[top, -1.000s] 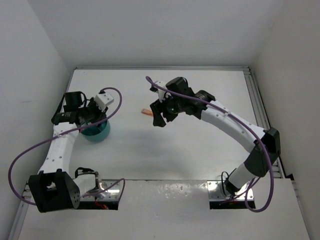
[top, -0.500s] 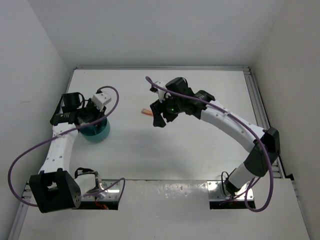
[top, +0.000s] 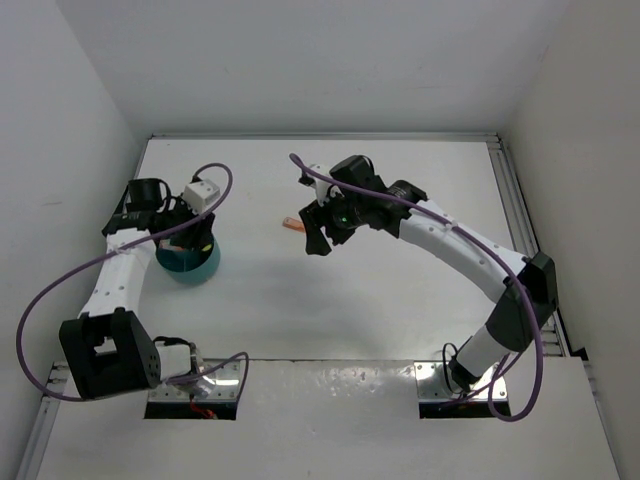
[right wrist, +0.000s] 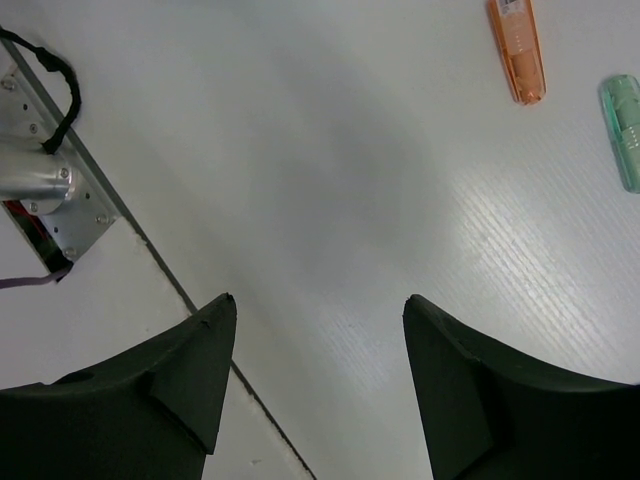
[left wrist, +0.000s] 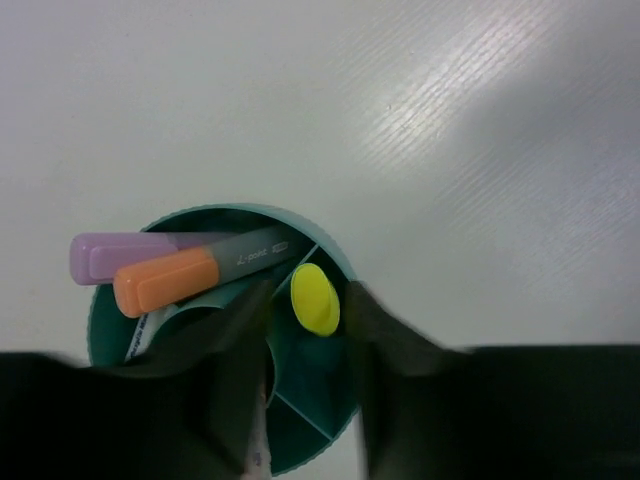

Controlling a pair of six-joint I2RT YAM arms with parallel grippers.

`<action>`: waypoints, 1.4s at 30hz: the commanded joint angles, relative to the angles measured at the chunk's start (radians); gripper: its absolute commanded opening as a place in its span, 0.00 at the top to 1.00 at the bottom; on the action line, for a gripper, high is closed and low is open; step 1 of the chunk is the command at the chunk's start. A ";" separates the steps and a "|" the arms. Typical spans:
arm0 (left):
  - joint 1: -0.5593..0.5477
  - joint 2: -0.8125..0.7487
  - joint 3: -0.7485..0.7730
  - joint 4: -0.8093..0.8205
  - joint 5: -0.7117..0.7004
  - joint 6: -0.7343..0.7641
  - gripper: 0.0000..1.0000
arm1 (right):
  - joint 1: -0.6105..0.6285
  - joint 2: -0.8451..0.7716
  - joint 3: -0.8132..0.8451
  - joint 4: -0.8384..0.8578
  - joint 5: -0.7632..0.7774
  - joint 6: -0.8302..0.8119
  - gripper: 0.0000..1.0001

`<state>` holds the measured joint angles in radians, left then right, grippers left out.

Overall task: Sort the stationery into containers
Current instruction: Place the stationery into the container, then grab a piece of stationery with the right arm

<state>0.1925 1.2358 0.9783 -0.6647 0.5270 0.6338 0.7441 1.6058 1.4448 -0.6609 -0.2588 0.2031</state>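
Top external: matte white table (top: 400,300) with a fine linear grain. A round teal plastic bowl (top: 190,262) with thin inner dividers sits at its left. Left gripper (left wrist: 307,305) is over the bowl, its black fingers slightly parted either side of a glossy round yellow cap (left wrist: 315,298) that stands in one compartment; the cap is not clamped. In the neighbouring compartment a purple highlighter (left wrist: 110,258) and an orange-capped marker (left wrist: 165,282) with a grey barrel lean across the rim. Right gripper (right wrist: 320,300) is spread wide above the table, holding nothing. A translucent orange pen (right wrist: 518,50) and a mint-green pen (right wrist: 625,130) lie flat near it, apart from each other.
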 commanded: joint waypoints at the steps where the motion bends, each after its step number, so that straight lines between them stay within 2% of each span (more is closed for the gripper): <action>1: 0.024 0.004 0.056 -0.029 0.021 -0.020 0.44 | -0.009 0.006 0.008 0.010 0.012 -0.007 0.33; 6: 0.039 -0.056 0.057 0.069 0.080 -0.081 0.33 | -0.072 0.028 0.000 0.012 0.065 -0.024 0.37; 11: 0.039 -0.101 0.120 0.114 0.143 -0.155 0.32 | -0.185 0.069 -0.007 0.009 0.122 -0.112 0.40; 17: 0.028 -0.131 0.177 0.085 0.263 -0.192 0.30 | -0.420 0.173 0.002 -0.006 0.160 -0.326 0.41; 18: 0.025 -0.134 0.184 0.074 0.275 -0.195 0.26 | -0.442 0.221 0.012 -0.025 0.193 -0.376 0.40; 20: 0.013 -0.133 0.191 0.056 0.301 -0.195 0.23 | -0.498 0.300 0.064 -0.054 0.216 -0.436 0.36; 25: -0.008 -0.134 0.192 0.034 0.338 -0.172 0.22 | -0.597 0.408 0.133 -0.046 0.243 -0.537 0.23; 28: -0.013 -0.134 0.194 0.028 0.344 -0.172 0.22 | -0.673 0.474 0.190 -0.037 0.228 -0.564 0.22; 33: -0.016 -0.131 0.188 0.031 0.352 -0.169 0.22 | -0.716 0.545 0.265 -0.031 0.184 -0.582 0.22; 42: -0.021 -0.099 0.186 0.050 0.323 -0.206 0.23 | -0.723 0.664 0.397 -0.074 0.116 -0.596 0.32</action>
<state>0.1818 1.1355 1.1412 -0.6418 0.8337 0.4423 0.0143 2.2417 1.7802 -0.7185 -0.0917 -0.3740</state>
